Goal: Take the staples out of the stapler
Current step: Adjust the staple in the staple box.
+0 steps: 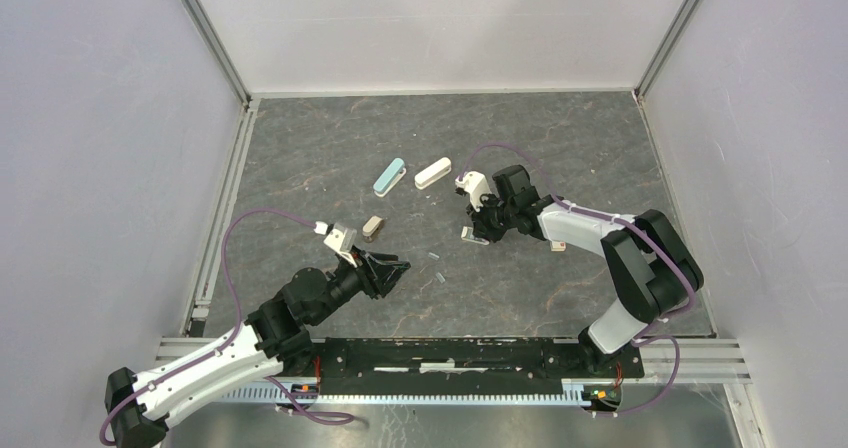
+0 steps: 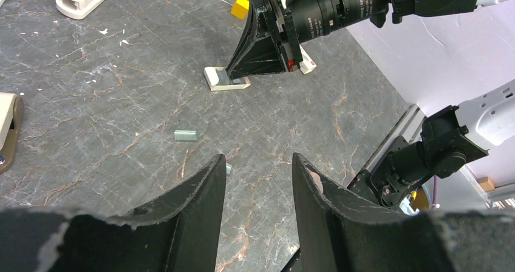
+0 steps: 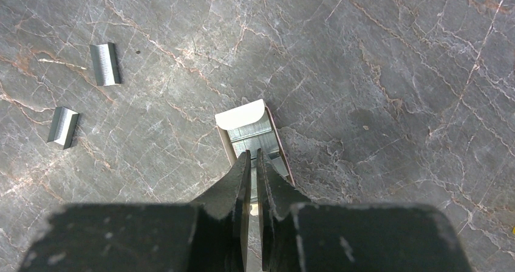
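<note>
With right jaws pinched shut, empty, tips at the small open box point(image 3: 242, 115), and left jaws half open on nothing near loose staples point(image 3: 105, 64) on the desk point(image 3: 395, 71), risks tipping that box, scattering more.

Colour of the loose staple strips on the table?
Silvery-grey metal; the staple strips show best in the right wrist view.

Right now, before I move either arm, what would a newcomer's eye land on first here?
Likely the right tool, shut, its tips down at a small open box of staples near the middle of the grey table. Beside it two short silvery staple strips lie loose, ahead of the open, empty left tool. A teal stapler and a white stapler lie farther back, a tan stapler nearer the left tool.
</note>
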`<state>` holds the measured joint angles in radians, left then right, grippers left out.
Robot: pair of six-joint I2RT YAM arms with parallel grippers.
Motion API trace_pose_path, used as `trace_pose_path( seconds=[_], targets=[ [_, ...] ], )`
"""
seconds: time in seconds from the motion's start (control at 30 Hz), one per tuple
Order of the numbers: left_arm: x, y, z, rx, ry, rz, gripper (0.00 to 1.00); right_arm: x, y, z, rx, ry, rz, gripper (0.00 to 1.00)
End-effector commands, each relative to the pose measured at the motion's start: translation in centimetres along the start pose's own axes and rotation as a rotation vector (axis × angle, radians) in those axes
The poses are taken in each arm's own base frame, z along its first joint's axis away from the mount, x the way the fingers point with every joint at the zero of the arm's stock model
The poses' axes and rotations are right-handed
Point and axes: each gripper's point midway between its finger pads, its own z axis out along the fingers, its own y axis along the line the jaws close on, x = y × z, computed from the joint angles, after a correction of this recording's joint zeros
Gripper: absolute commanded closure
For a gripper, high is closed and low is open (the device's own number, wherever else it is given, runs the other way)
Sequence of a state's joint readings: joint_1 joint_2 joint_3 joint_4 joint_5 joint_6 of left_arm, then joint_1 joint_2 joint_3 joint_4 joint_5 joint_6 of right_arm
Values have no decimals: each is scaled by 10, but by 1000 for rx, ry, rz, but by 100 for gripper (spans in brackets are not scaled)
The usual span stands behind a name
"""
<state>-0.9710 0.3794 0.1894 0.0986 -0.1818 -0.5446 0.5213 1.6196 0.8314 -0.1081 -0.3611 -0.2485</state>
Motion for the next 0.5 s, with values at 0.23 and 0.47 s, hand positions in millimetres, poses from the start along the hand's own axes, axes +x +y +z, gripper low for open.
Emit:
trace_pose_path(
  seconds=[0.23, 0.47],
  targets=[
    [-2, 2, 1, -4, -18, 11, 49, 1, -3, -2, 23, -1, -12, 88],
    [-3, 2, 1, -3, -20, 11, 49, 1, -5, -4, 38, -2, -14, 88]
  ],
)
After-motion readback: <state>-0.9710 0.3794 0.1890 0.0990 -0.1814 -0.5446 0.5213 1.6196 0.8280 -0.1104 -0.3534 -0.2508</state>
